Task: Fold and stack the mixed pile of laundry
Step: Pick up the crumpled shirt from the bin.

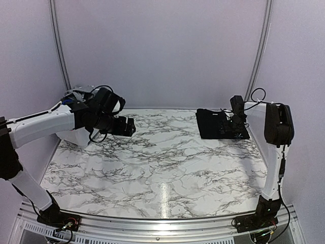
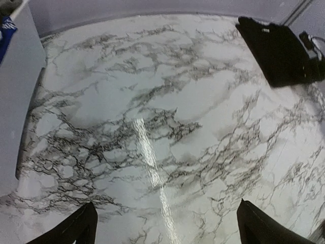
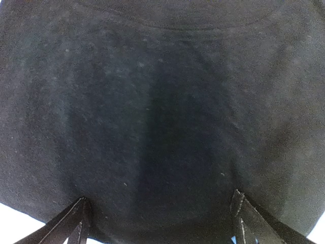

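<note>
1 black garment (image 1: 216, 123) lies folded into a flat rectangle on the table (image 1: 167, 168), well apart from the white basket (image 2: 20, 101), at the far corner across from it. It reads as the base of the stack; nothing lies on top of it.

The right gripper (image 3: 160, 195) hangs just above this garment with its 2 fingers spread apart and nothing between them. Whether the tips touch the cloth cannot be told. The left gripper (image 2: 166, 206) hovers just beside the basket, on the side toward the black garment, with its fingers likewise apart and empty.

A blue piece (image 2: 6, 28) shows at the basket's rim. Any other garments are hidden behind the left arm in the top view.

Judged progress: 1 item appears folded and placed. At least the blue piece is yet to be drawn out, folded and stacked, so the task looks early.

Room: open marble runs from the basket to the black garment, giving wide space to spread a garment.

Edges: the black garment sits close to the table's far and right borders and to the right arm, so added layers could slip over. The basket wall stands close beside the left arm and limits its sweep on that side.
</note>
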`<action>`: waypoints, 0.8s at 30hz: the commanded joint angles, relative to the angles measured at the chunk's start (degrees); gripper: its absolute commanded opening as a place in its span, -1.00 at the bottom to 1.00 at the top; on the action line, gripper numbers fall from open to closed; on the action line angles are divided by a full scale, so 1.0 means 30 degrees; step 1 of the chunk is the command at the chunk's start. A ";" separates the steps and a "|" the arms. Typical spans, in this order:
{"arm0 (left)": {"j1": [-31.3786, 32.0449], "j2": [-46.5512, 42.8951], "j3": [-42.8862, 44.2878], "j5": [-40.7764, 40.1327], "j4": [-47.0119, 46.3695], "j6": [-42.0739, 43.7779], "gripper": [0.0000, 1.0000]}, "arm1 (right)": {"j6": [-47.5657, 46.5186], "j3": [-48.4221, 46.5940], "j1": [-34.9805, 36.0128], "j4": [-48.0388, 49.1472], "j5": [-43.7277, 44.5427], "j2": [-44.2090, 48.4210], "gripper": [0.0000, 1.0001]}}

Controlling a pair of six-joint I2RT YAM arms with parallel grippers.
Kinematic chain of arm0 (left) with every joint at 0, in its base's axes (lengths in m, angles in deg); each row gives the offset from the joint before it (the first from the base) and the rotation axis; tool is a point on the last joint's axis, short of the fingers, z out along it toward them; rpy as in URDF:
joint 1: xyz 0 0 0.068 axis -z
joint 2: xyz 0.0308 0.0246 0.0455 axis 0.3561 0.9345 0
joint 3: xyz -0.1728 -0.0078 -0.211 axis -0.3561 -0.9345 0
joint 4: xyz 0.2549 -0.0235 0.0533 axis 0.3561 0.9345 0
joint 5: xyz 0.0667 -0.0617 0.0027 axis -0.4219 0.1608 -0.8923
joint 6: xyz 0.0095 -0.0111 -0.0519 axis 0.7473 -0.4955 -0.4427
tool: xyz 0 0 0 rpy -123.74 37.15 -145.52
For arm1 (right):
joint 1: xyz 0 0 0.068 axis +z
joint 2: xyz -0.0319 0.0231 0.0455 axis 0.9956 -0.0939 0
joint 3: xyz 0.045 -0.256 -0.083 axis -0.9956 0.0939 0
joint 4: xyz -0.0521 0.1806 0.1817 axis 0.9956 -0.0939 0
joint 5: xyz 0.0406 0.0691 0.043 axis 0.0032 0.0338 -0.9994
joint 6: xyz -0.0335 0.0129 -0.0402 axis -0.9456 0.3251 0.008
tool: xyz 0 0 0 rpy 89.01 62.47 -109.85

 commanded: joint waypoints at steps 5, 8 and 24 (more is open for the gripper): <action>-0.5609 -0.1628 0.5974 0.1057 0.2325 -0.0653 0.98 | -0.0080 -0.3358 0.0450 -0.3076 0.0317 0.2549 0.90; -0.8092 -0.1655 0.7566 0.0181 0.3223 -0.0752 0.98 | -0.0024 -0.3283 0.0961 -0.3262 -0.0034 0.3648 0.91; -1.3548 0.3150 1.0851 0.0426 0.4663 0.1109 0.98 | 0.0645 0.0924 0.2541 -0.2144 -0.1770 0.6840 0.91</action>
